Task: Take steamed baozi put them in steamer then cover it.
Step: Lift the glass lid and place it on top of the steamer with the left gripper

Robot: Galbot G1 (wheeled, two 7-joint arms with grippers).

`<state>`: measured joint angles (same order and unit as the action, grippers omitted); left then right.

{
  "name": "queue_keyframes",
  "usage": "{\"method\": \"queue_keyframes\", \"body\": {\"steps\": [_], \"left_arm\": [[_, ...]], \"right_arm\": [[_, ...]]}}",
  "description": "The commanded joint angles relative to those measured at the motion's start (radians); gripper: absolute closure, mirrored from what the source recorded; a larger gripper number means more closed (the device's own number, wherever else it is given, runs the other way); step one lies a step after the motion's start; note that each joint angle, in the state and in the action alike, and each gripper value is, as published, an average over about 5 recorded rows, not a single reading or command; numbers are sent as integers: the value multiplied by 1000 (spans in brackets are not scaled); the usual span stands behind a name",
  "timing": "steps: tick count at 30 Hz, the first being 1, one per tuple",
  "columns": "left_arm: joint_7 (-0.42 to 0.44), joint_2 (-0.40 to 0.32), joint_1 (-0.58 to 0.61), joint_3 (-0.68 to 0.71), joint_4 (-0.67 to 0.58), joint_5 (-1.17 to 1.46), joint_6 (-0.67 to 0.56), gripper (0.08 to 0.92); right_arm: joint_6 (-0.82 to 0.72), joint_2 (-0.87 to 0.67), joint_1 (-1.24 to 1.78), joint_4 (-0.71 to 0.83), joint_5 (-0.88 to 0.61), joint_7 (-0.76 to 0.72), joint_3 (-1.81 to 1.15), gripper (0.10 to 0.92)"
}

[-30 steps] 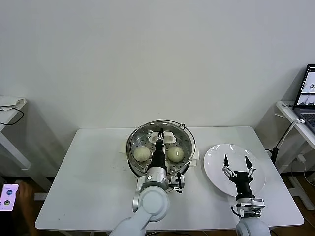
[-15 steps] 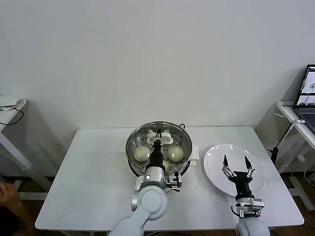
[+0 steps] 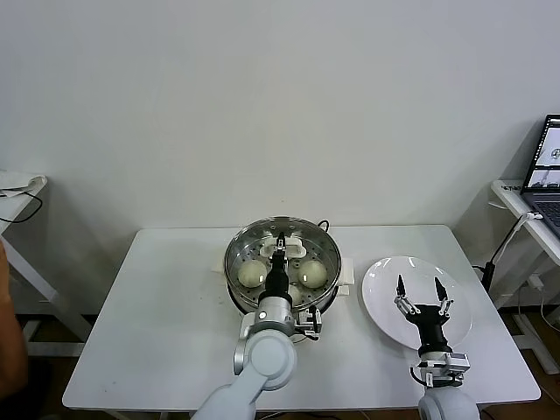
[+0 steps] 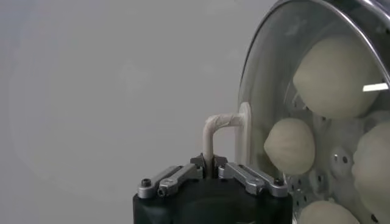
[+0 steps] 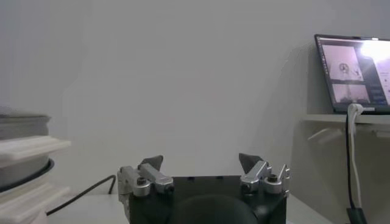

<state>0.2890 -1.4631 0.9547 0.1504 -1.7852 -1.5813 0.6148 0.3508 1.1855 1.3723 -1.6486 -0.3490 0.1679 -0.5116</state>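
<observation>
In the head view, the cover (image 3: pixel 283 258) is being held by its cream-white handle (image 3: pixel 288 247) in the left gripper (image 3: pixel 279 248), whose fingers are being kept clamped narrowly on it, directly over the steamer (image 3: pixel 234 278) at the table's (image 3: pixel 157 306) centre. Compared with a second ago, the lid is now being seated level on the steamer's rim instead of tilted above it, and the left arm is being shown slightly lower. The right gripper (image 3: pixel 419 288) is being kept wide open and unmoved over the white plate (image 3: pixel 378 280) at about 3 o'clock from the steamer. Two steamed baozi (image 3: pixel 251 275) are being seen clearly through the glass, at 9 and 3 o'clock of the arm; any others are being hidden by the arm. At the left edge a person's arm is being cut off by the frame. In the left wrist view, the handle (image 4: pixel 219 126) is being pinched between the closed fingers (image 4: pixel 167 182), and four buns (image 4: pixel 290 145) are being shown behind the glass (image 4: pixel 262 91), some cropped. In the right wrist view, the spread fingers (image 5: pixel 146 173) are being shown empty, with the steamer's base (image 5: pixel 24 176) cut off at one edge and a laptop (image 5: pixel 353 72) at the other.
</observation>
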Motion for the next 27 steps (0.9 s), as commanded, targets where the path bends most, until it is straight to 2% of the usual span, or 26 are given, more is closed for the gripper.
{"method": "queue_keyframes", "body": {"steps": [1, 11, 14, 20, 27], "left_arm": [[0, -4, 0, -1, 7, -1, -1, 809], [24, -2, 13, -7, -1, -14, -11, 809], [22, -5, 16, -7, -4, -13, -12, 780], [23, -4, 20, -4, -22, -13, -9, 616], [28, 23, 47, 7, -108, 3, 2, 422]], "right_arm": [[1, 0, -1, 0, 0, 0, -1, 203], [0, 1, -2, 0, 1, 0, -1, 203], [0, 3, -2, 1, 2, 0, -1, 203], [0, 4, -1, 0, 2, 0, -1, 203], [-1, 3, -3, -2, 4, 1, 2, 203]]}}
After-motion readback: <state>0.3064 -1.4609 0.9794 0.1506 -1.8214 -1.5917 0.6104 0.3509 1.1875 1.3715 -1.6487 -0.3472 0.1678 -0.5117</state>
